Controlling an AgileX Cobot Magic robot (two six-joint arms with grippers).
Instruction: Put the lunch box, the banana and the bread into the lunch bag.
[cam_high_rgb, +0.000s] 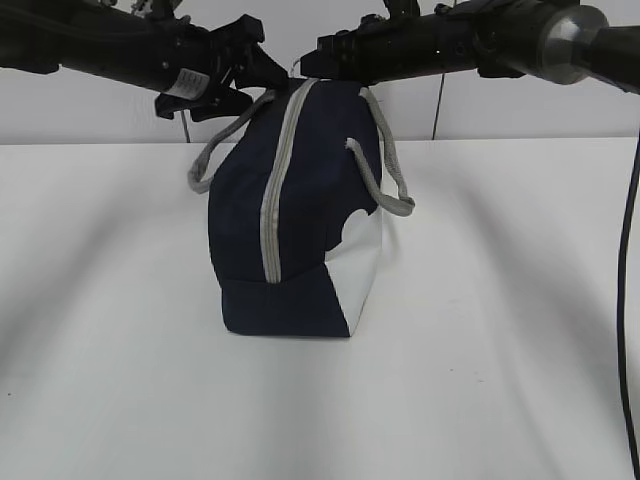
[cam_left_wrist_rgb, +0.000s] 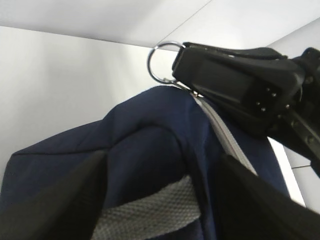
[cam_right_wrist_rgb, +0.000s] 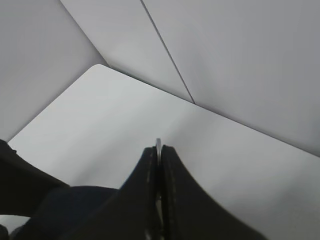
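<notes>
The lunch bag (cam_high_rgb: 300, 215) is found standing upright at the middle of the white worktop (cam_high_rgb: 500, 350), its grey zipper (cam_high_rgb: 272, 200) facing the near side and closed along the whole length that can be seen. Both arms meet above the bag's top.

The right gripper (cam_right_wrist_rgb: 158, 150) is seen with its jaws pressed together on the edge of the metal ring pull (cam_left_wrist_rgb: 161, 62); only a thin sliver of the ring shows between them in the right wrist view. The hold is judged to be for drawing the slider along the zipper, to shut the bag now that it is filled.

The left gripper (cam_high_rgb: 225, 85) is placed at the far-left upper corner of the bag, by a grey strap handle (cam_high_rgb: 205, 165). It is judged to be there to steady the bag against the pull. Its jaws are not yet closed on fabric or strap; its own view shows only dark blurred shapes at the lower edge.

The left wrist view shows the ring and the opposite jaws clamped on it; the exterior view also shows the ring at the right gripper's tip. Only the exterior view shows the bag's stance and the zipper's run.

The lunch box, banana and bread are not seen in any view.
</notes>
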